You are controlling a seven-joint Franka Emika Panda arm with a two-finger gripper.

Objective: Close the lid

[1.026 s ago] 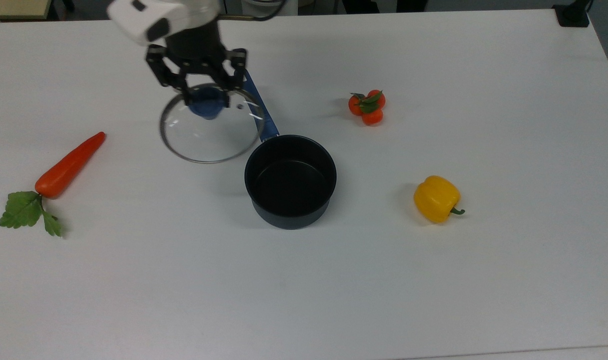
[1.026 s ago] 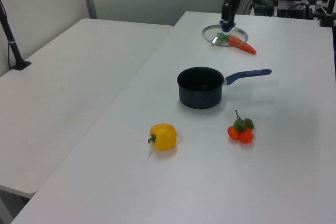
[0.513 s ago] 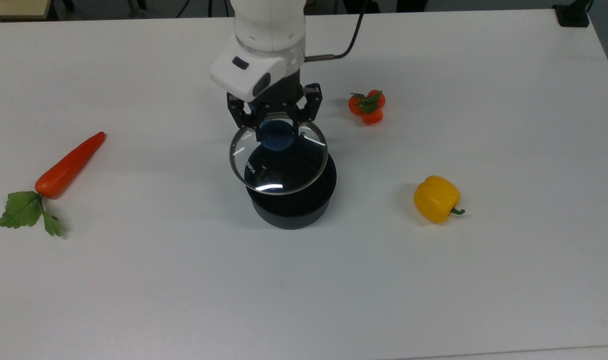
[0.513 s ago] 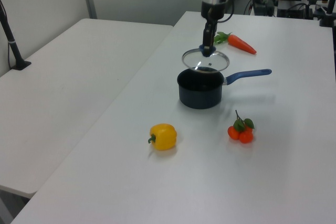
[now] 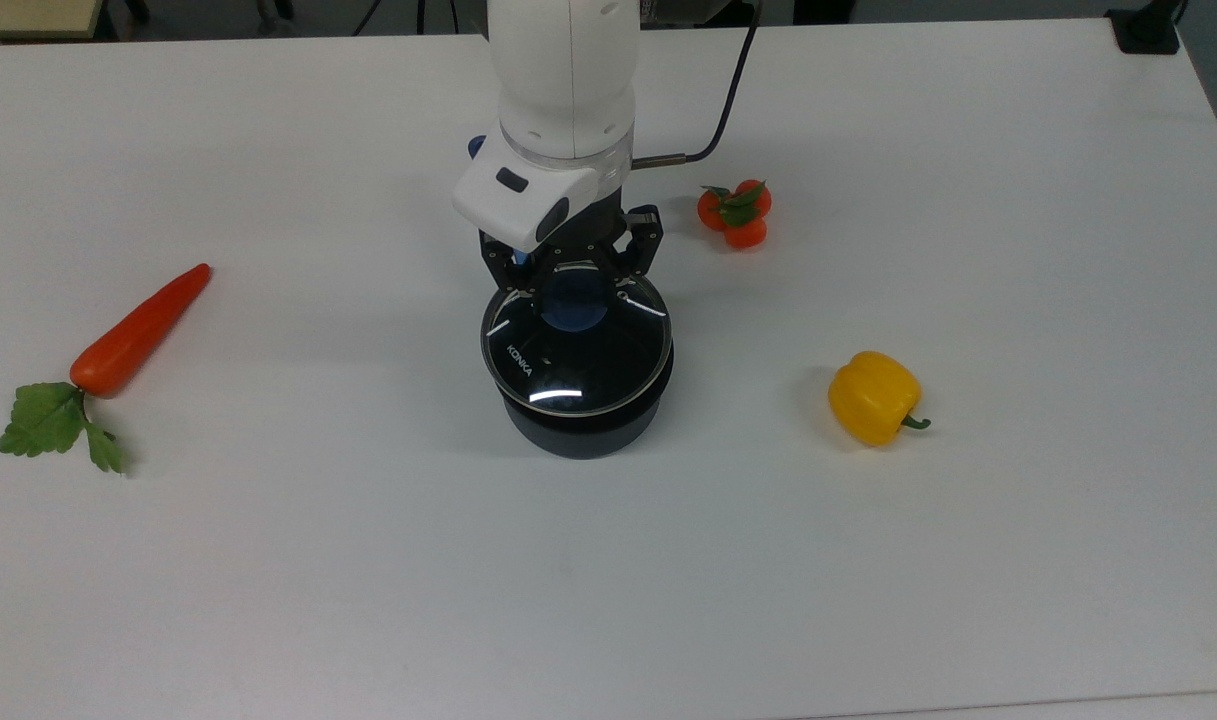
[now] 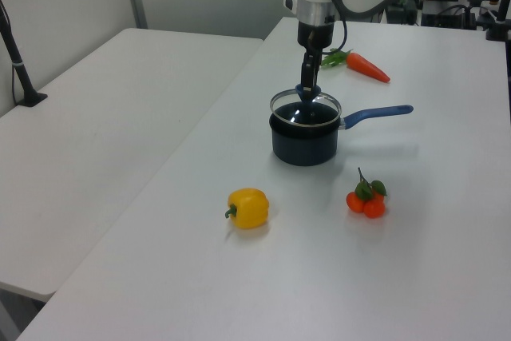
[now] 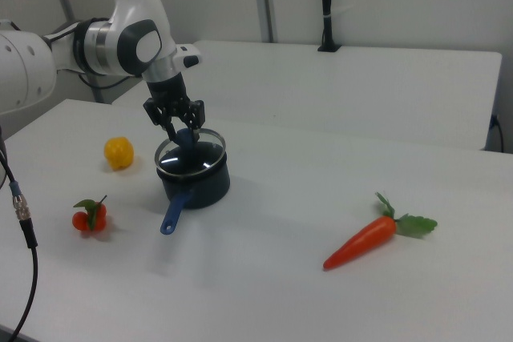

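Observation:
The lid, clear glass with a metal rim and "KONKA" print, hangs level right over the mouth of the black saucepan. My gripper reaches down from above and is shut on the lid's blue knob. In the left view the lid sits a little above the pan's rim under the gripper. The right view shows the gripper over the lid, and the pan's blue handle points toward the camera.
On the white table, a carrot lies at the top view's left. A tomato cluster sits to the upper right of the pan. A yellow pepper sits to its right. The arm's cable trails behind the arm.
The gripper carried the lid from above the table beside the pan's handle across to above the pan, then lowered it down toward the pan's mouth.

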